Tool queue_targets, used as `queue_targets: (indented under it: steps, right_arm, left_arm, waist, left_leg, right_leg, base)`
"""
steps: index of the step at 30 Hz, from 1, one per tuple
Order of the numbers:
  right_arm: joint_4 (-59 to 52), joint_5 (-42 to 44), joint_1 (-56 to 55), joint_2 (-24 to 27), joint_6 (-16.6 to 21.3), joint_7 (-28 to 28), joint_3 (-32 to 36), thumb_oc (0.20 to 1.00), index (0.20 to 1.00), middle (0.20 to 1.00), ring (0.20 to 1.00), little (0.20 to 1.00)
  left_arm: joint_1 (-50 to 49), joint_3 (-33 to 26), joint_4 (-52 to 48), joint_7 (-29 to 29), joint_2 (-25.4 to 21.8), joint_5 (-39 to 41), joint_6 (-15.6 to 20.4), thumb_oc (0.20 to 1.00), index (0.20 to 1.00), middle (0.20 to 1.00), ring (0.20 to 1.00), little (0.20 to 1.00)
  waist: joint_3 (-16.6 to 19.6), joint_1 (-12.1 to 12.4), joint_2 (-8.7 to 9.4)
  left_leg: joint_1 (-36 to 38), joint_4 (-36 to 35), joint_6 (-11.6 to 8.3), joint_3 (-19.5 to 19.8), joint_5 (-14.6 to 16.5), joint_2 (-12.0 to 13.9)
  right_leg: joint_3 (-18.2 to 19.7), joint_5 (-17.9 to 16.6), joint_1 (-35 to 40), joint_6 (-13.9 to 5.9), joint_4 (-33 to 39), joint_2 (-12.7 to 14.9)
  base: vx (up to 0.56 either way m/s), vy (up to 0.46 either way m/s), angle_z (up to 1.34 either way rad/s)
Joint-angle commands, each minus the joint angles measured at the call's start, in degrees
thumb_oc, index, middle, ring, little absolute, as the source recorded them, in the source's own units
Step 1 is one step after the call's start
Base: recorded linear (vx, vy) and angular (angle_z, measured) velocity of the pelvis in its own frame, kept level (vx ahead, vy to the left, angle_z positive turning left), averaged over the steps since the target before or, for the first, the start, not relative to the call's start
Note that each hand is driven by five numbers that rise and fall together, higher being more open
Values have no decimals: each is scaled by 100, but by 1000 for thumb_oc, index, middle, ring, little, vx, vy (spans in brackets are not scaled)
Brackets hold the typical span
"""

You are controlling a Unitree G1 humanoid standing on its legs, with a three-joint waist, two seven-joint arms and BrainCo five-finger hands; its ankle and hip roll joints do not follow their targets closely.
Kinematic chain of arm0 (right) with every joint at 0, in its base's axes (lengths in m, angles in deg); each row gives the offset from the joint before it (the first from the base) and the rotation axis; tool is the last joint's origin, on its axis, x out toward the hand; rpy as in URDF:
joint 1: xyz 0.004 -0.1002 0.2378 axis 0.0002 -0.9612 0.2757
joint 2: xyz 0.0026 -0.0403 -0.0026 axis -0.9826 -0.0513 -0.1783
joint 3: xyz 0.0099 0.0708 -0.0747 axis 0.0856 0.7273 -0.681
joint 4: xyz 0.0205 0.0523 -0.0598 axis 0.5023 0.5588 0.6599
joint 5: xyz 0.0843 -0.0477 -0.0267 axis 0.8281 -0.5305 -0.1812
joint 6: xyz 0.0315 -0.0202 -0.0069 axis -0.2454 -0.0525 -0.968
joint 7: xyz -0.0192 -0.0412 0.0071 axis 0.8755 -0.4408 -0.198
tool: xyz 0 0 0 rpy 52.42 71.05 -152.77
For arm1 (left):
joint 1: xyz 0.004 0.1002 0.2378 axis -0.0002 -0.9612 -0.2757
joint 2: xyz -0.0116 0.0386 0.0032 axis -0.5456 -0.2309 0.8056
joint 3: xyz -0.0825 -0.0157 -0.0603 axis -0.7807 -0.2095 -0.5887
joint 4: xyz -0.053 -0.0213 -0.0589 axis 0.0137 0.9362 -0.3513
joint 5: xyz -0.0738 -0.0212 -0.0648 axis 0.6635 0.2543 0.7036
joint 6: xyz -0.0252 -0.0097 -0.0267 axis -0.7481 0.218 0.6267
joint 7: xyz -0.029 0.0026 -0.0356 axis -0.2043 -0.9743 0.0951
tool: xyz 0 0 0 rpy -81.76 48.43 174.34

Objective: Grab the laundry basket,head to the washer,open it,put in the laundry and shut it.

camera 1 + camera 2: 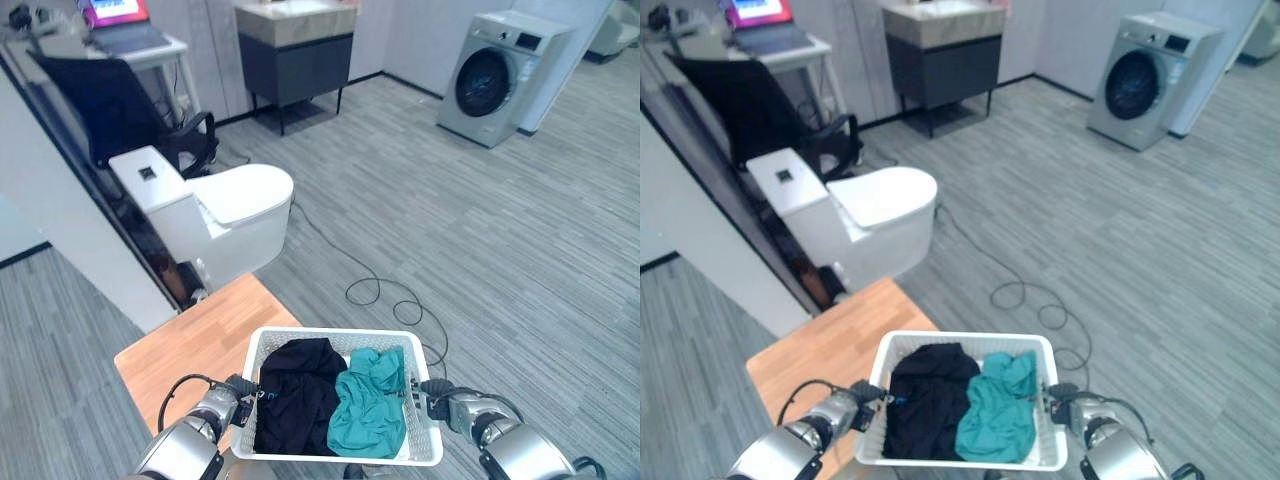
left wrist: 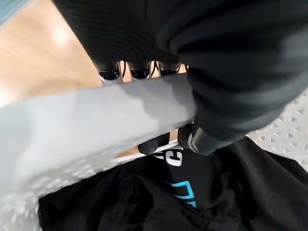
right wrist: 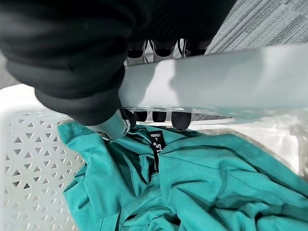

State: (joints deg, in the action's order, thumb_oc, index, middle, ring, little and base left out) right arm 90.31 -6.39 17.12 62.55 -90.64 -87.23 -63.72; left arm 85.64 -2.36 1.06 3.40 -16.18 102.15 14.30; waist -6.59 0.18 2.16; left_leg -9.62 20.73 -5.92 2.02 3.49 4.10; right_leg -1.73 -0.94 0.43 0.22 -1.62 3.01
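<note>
Left hand [image 1: 232, 392] and right hand [image 1: 447, 398] each curl around a rim of the white laundry basket [image 1: 425, 450], two garments inside: one black [image 1: 295, 392], one teal [image 1: 370, 405] with unreadable tag.

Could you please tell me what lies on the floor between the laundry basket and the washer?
Grey plank floor, bare except for a black cable looping near the laundry basket; the washer stands beyond, seen in both eye views.

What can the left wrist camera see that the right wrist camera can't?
The left wrist view alone shows the black garment, the wooden table and the left hand, fingers curled under the rim. The right wrist view alone shows the teal garment, grey floor and the right hand curled round the opposite rim. Both show the white laundry basket.
</note>
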Motion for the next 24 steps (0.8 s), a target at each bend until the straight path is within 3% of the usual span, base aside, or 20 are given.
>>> queue_targets:
  steps: [1, 4, 12, 14, 15, 16, 20, 24]
  right_arm:
    - [-99, 580, 767, -325, 17, -599, 151, 200, 200, 200, 200, 200]
    - [-157, 747, 727, -375, -3, -619, 256, 200, 200, 200, 200, 200]
    - [-345, 831, 589, -480, 51, -732, 213, 200, 200, 200, 200, 200]
    - [-436, 752, 595, -563, 93, -734, 118, 200, 200, 200, 200, 200]
    - [-470, 663, 583, -651, 107, -779, 93, 200, 200, 200, 200, 200]
    - [-465, 569, 537, -667, 109, -848, 68, 200, 200, 200, 200, 200]
    - [-309, 346, 561, -630, 210, -784, 159, 200, 200, 200, 200, 200]
    - [-241, 214, 655, -640, 215, -693, 204, 200, 200, 200, 200, 200]
  left_arm:
    - [1069, 69, 358, -542, 533, 378, 212, 200, 200, 200, 200, 200]
    - [1037, 91, 367, -566, 558, 319, 229, 200, 200, 200, 200, 200]
    - [756, -27, 318, -593, 393, 299, 317, 200, 200, 200, 200, 200]
    - [671, -148, 332, -533, 232, 326, 350, 200, 200, 200, 200, 200]
    - [631, -273, 346, -508, 126, 286, 376, 200, 200, 200, 200, 200]
    - [627, -329, 362, -503, 96, 241, 370, 200, 200, 200, 200, 200]
    - [592, -368, 443, -542, 57, 182, 364, 200, 200, 200, 200, 200]
    - [586, -450, 446, -464, -11, 247, 365, 200, 200, 200, 200, 200]
  waist:
    - [-302, -21, -181]
    - [-221, -93, -279]
    - [-198, -43, -315]
    - [-299, 93, -281]
    - [-305, 319, -283]
    - [-295, 395, -306]
    - [-105, 197, -223]
    - [0, 192, -209]
  left_leg:
    - [-297, 184, 585, -303, -58, -438]
    - [-92, -82, 760, -166, 160, -702]
    - [214, -609, 930, -649, 237, -630]
    - [259, -697, 925, -935, 229, -473]
    - [336, -823, 854, -1244, 202, -255]
    - [354, -869, 832, -1351, 187, -146]
    - [450, -1069, 794, -1293, 74, -127]
    - [495, -1076, 705, -1510, 45, 47]
  right_leg:
    - [-33, 833, 6, -170, -830, -362]
    - [153, 842, -159, -247, -1109, -332]
    - [696, 669, -625, -461, -1245, -276]
    - [281, 543, -882, -539, -1432, -122]
    - [-791, 513, -870, -628, -1431, 384]
    - [-1348, 487, -763, -607, -1465, 723]
    - [-753, 422, -627, -692, -1258, 730]
    - [-755, 252, -552, -788, -1010, 928]
  base:
    - [39, 65, -53]
    - [41, 148, -27]
    - [-28, 128, -51]
    - [-147, 15, -92]
    - [-160, -62, -106]
    - [-113, -114, -186]
    - [4, -107, -56]
    - [-33, -156, -30]
